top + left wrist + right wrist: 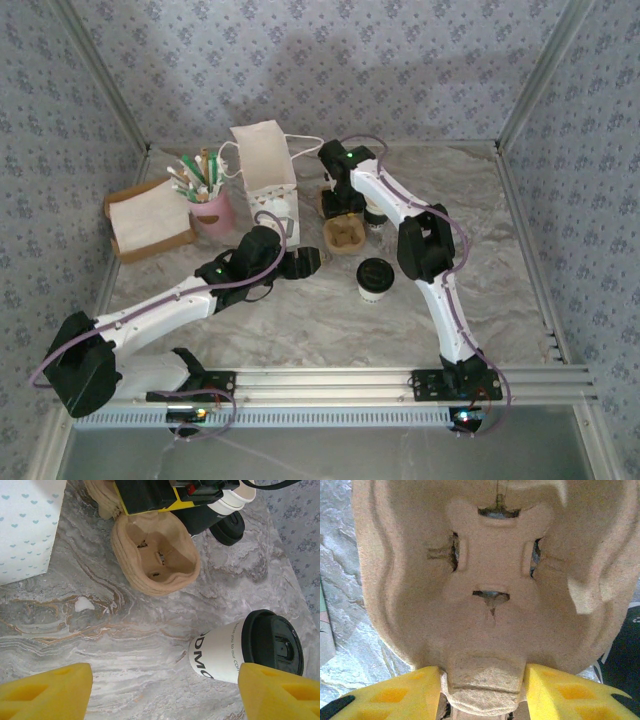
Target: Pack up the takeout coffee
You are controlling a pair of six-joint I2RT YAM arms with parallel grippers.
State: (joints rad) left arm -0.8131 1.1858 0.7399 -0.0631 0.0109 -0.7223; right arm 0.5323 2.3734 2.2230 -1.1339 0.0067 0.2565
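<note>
Left gripper (pixel 165 682) spread, white black-lidded takeout coffee (pixel 225 650) upright, right gripper (pixel 482 685) pinching carrier (pixel 490 580)

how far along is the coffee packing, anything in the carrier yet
Nothing looks packed yet: the takeout coffee stands on the table and the cup carrier has empty pockets. In hand: the right fingers pinch the carrier's middle bridge, while the left fingers hang open beside the coffee. Left: grasp the cup, seat it in the carrier, and probably load the white bag.
</note>
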